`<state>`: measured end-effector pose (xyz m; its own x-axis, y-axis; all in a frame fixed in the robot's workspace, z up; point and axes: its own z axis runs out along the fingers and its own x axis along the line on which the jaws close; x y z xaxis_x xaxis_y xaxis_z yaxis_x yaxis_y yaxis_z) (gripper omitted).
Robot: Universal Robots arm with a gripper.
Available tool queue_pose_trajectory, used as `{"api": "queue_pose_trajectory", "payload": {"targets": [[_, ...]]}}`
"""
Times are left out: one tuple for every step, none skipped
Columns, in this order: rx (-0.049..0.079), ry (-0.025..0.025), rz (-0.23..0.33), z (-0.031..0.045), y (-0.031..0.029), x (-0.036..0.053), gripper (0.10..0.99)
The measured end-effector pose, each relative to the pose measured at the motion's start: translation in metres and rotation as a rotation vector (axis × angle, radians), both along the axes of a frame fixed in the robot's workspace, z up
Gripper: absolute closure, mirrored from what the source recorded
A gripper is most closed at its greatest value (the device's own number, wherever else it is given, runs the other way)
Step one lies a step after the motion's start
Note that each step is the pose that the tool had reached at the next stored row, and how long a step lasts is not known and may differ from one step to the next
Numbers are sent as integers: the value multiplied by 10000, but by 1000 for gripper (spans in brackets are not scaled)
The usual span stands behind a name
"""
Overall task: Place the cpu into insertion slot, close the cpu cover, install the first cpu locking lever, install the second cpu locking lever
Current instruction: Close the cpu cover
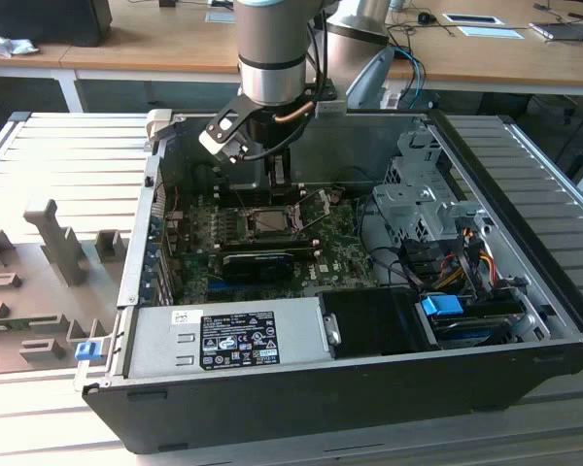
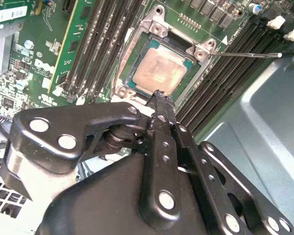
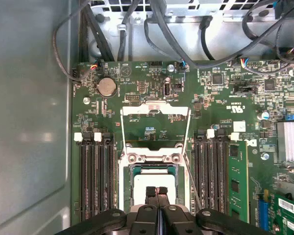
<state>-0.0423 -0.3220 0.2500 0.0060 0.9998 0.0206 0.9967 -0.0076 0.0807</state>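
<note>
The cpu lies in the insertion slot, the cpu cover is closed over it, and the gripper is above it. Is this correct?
Not fully. The cpu cover is open, swung back from the insertion slot, as the first wrist view shows. The cpu does lie in the slot, with the gripper above it.

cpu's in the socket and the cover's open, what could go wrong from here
1. The gripper, fingers shut, is right over the cpu. Pushing down unevenly might tilt the chip in the insertion slot.
2. The cpu cover stands open and a locking lever juts out beside the slot. Either may snag the gripper's linkage.
</note>
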Motion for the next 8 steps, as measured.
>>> {"api": "queue_pose_trajectory", "payload": {"targets": [[0,1,-1,1,0,10,980],[-2,2,0,3,0,19,980],[-1,2,0,2,0,32,980],[-1,1,-1,2,0,48,980],[-1,1,0,3,0,61,980],[-1,1,1,3,0,75,980],[-3,2,0,9,0,76,980],[-3,2,0,18,1,76,980]]}}
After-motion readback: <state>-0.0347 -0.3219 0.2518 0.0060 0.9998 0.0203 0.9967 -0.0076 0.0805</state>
